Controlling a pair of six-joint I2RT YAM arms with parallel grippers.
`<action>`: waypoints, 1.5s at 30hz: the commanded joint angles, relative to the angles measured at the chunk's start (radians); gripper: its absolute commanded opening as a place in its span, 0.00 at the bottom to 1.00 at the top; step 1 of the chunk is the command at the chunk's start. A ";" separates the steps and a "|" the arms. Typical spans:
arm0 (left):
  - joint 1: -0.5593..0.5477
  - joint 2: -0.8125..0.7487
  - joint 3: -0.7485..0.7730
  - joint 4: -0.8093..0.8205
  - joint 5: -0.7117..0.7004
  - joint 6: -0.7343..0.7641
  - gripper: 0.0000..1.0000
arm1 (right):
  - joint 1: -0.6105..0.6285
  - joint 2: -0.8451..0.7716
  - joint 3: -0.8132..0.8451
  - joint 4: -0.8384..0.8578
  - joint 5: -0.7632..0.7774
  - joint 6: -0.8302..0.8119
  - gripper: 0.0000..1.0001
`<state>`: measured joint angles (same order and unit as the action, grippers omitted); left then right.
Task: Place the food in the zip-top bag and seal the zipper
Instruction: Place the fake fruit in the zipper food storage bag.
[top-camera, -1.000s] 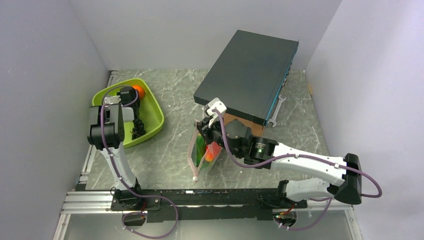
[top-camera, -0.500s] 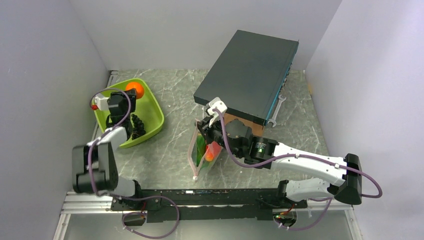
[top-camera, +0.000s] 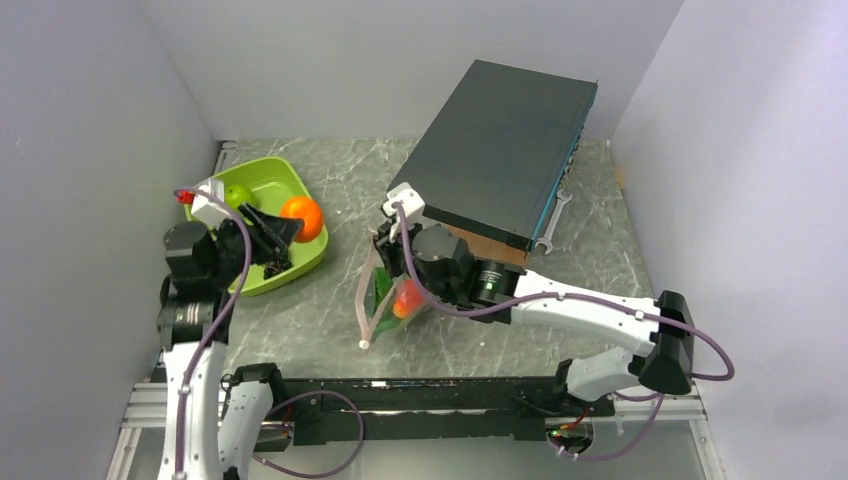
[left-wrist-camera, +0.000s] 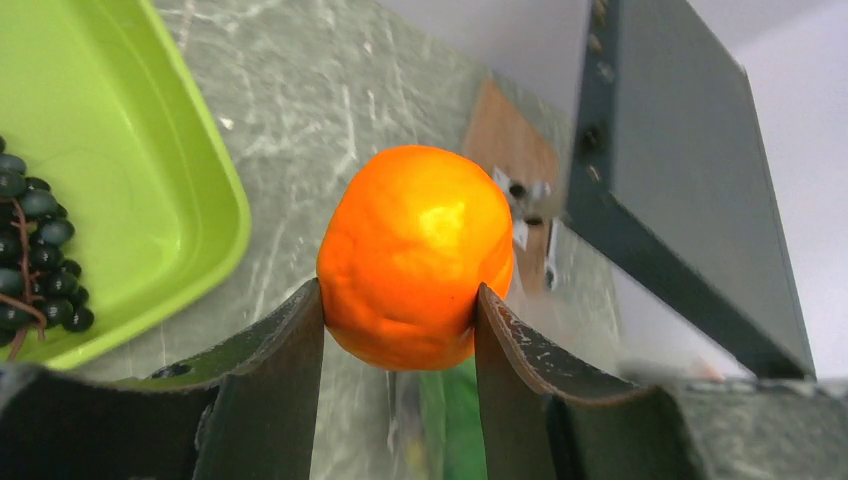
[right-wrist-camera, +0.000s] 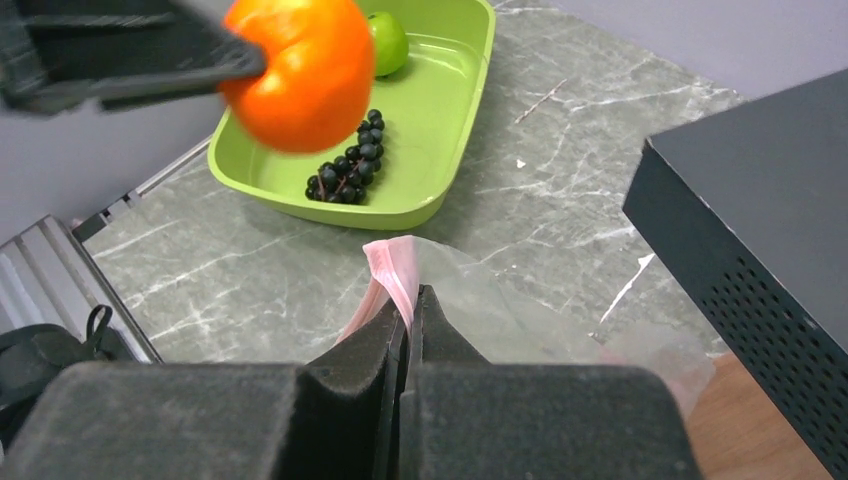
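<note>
Table (top-camera: 340, 300): grey marbled top with pale veins. Plain white walls (top-camera: 350, 60) on three sides.

Lime-green tray (top-camera: 268, 180): far left, shallow, rounded corners, flat on the table, close to the left wall.

Dark grey flat box (top-camera: 505, 140): far centre-right, set at an angle to the table edges. Small holes pierce its side; a blue strip runs along its right edge. Brown board (top-camera: 497, 252) shows from under the box's near edge.

Silver wrench (top-camera: 553, 222): lies on the table just beside the box's right side, well apart from the tray.

Metal rail (top-camera: 170, 400): along the table's near edge.
</note>
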<state>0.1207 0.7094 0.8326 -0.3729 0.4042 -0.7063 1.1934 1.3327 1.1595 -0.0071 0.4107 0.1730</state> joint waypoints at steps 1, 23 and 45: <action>-0.003 -0.123 0.095 -0.383 0.228 0.241 0.00 | -0.005 0.067 0.130 0.012 0.014 0.024 0.00; -0.490 -0.010 0.212 -0.505 0.017 0.332 0.00 | -0.007 0.247 0.369 -0.132 -0.081 0.109 0.00; -0.596 0.115 0.167 -0.252 -0.190 -0.016 0.26 | -0.011 0.107 0.204 0.030 -0.240 0.308 0.00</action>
<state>-0.4713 0.8444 1.0012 -0.7437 0.2089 -0.6701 1.1717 1.4982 1.3769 -0.0967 0.2302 0.4175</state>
